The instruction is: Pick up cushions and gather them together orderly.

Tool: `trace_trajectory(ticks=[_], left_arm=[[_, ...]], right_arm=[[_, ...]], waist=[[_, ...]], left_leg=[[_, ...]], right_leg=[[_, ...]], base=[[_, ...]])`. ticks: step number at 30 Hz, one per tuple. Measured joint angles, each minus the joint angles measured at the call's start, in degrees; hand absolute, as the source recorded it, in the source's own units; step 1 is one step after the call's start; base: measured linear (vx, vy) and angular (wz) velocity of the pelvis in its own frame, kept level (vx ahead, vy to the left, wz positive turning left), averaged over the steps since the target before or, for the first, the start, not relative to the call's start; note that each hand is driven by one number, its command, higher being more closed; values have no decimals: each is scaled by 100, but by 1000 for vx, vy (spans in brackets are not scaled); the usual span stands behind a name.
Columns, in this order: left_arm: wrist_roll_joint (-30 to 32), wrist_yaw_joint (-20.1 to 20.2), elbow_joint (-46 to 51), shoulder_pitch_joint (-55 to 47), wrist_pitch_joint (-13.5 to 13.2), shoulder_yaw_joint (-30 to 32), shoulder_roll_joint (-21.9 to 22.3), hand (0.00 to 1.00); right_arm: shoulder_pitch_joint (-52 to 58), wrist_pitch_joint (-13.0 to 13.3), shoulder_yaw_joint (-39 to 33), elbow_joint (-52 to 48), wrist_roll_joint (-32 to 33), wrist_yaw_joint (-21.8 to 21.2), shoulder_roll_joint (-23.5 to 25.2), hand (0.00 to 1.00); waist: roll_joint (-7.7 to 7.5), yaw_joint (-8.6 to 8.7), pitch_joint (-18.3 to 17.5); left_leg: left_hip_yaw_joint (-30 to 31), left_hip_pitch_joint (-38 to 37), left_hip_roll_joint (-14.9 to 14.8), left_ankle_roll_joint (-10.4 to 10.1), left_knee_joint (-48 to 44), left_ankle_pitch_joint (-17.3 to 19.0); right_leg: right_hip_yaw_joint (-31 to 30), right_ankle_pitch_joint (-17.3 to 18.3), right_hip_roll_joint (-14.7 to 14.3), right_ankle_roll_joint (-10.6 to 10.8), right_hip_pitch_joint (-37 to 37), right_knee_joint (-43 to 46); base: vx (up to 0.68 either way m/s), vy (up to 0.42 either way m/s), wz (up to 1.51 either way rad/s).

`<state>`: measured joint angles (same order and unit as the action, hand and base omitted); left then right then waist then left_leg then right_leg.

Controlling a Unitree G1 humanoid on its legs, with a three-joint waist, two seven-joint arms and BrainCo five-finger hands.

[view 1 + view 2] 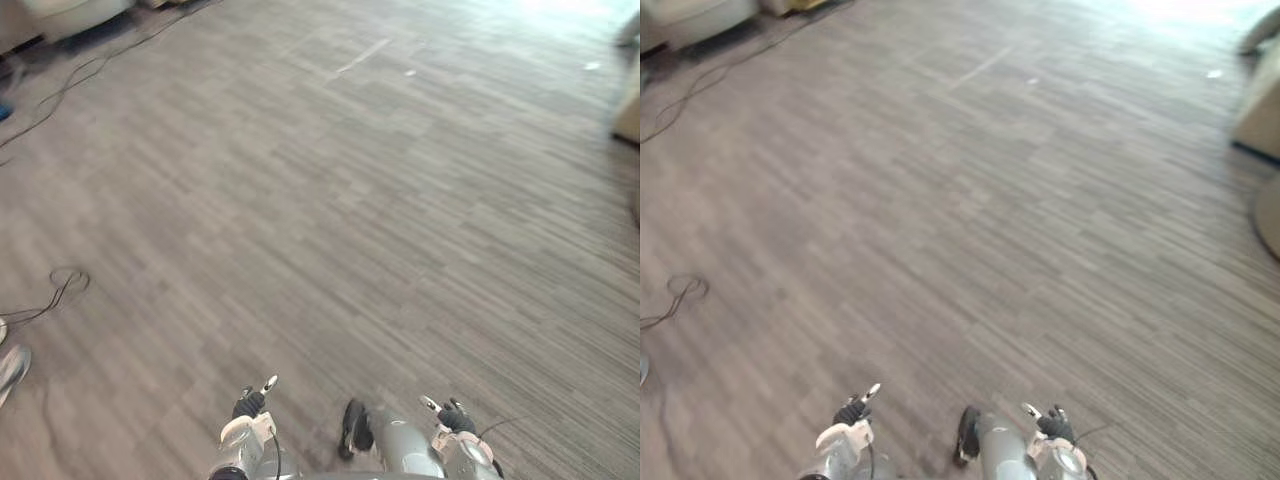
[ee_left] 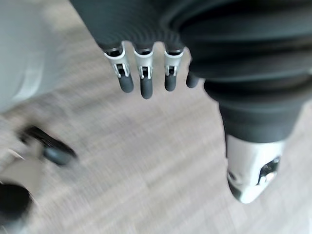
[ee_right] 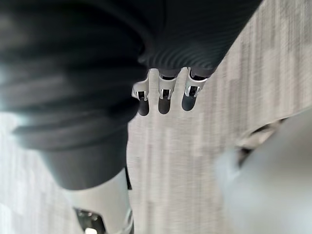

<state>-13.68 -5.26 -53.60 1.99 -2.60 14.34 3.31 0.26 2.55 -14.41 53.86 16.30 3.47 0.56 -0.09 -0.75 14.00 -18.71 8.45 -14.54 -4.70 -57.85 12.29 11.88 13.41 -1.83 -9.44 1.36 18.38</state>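
My left hand hangs low at the bottom of the left eye view, over bare grey wood-pattern floor. In the left wrist view its fingers are straight and relaxed, with nothing in them. My right hand hangs low beside it. Its fingers are relaxed too and hold nothing, with only floor past them. A beige soft-looking shape sits at the far right edge; I cannot tell whether it is a cushion or furniture.
A pale piece of furniture stands at the far left corner, with a thin cable running along the floor from it. A pale shoe-like thing lies at the left edge. Small white scraps lie far ahead.
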Motion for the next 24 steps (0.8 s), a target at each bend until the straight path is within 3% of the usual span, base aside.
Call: trace_trajectory(ticks=[2,4,6,7,8,9,11,12,13,15,16,17,19,20,22,23,24], left_arm=[[-4,-6,105,0,-58,24,5,0],[-4,-7,104,-40,-82,31,15,0],[-2,-12,105,-65,-100,25,11,0],[-2,-11,113,-77,-100,29,8,0],[3,-11,110,-121,-103,16,-37,0],[7,-22,103,-152,-99,33,-138,0],[7,-25,57,-163,-93,29,-193,0],[9,-27,-21,-153,-92,27,-217,0],[10,-31,-129,-130,-68,9,-249,0],[10,-49,-313,-79,-38,-108,-227,0],[11,-66,-381,-82,-40,-264,-208,0],[11,-66,-408,-65,-38,-284,-216,0],[30,-60,-534,-12,-35,-312,-253,0],[38,-60,-565,-13,-32,-342,-254,0],[130,-3,-621,-12,13,-537,-239,0],[132,19,-621,-17,24,-557,-231,0],[143,47,-631,-34,28,-614,-225,0]], right_arm=[[-37,-24,-8,-31,0,1,110,0],[6,-30,-23,-42,-4,8,89,0],[46,-30,15,-4,-13,14,53,0],[49,-32,42,39,-18,18,45,0],[73,-44,101,194,-33,15,63,0],[140,-47,113,318,-45,8,163,0],[152,-52,128,324,-47,-5,216,0],[130,-50,164,319,-48,-9,217,0],[82,-27,170,309,-52,-24,192,0],[85,-15,177,135,-53,-47,110,0],[97,5,182,88,-55,-71,67,0],[71,26,183,85,-55,-79,61,0],[-23,39,127,99,-55,-108,53,0],[-32,42,99,100,-55,-111,50,0],[-36,27,-11,122,-56,-111,-34,0],[-21,22,-21,133,-58,-107,-45,0],[85,16,-72,147,-56,-107,-70,0]], waist=[[-7,-54,-2],[74,-98,-54],[114,-133,-101],[100,-167,-138],[-24,-253,-305],[-273,-269,-483],[-401,-265,-541],[-439,-261,-521],[-415,-204,-478],[-307,-119,-415],[-174,-108,-427],[-153,-109,-414],[-180,-2,-376],[-192,35,-372],[-226,140,-350],[-260,145,-339],[-284,201,-269]], left_leg=[[-135,467,-71,181,1291,107],[-28,618,37,77,2703,25],[477,818,320,-102,4068,-423],[548,863,363,-156,4153,-740],[549,791,562,-70,4098,-1248],[319,786,740,157,3884,-927],[-2,591,827,370,3650,-652],[-188,272,913,444,3663,-410],[-319,-238,1031,475,3813,-177],[-423,-958,1076,537,4098,9],[-576,-1466,1071,497,4481,94],[-614,-1634,1077,491,4629,97],[-731,-2258,1150,483,5160,92],[-728,-2350,1177,483,5234,92],[-551,-2747,1364,499,5534,104],[-468,-2853,1440,488,5579,112],[-210,-3106,1514,470,5630,134]], right_leg=[[-455,114,6,251,-463,-273],[-782,269,63,465,-813,-449],[-1152,555,210,691,-1174,-630],[-1263,645,264,768,-1217,-639],[-1520,750,495,851,-1327,-702],[-1798,703,730,863,-1235,-460],[-2058,493,917,1252,-942,309],[-2172,212,981,1626,-537,1454],[-2165,-426,1017,1962,191,3125],[-1804,-228,965,1785,673,4058],[-1227,-31,977,1605,1153,4036],[-1000,49,991,1487,1297,3906],[-3,102,985,1221,1780,2535],[112,12,969,1171,1846,2176],[299,-791,883,1025,2019,432],[290,-979,879,1010,1992,120],[108,-1603,859,636,1867,147]], base=[[480,151,-114],[541,260,-88],[611,380,-73],[612,438,-85],[784,501,-87],[668,405,-80],[516,317,-67],[689,456,-87],[669,424,-65],[526,307,-43],[434,248,-40],[447,223,-35],[461,144,-6],[470,55,13],[516,-9,39],[576,-74,60],[594,-110,40]])
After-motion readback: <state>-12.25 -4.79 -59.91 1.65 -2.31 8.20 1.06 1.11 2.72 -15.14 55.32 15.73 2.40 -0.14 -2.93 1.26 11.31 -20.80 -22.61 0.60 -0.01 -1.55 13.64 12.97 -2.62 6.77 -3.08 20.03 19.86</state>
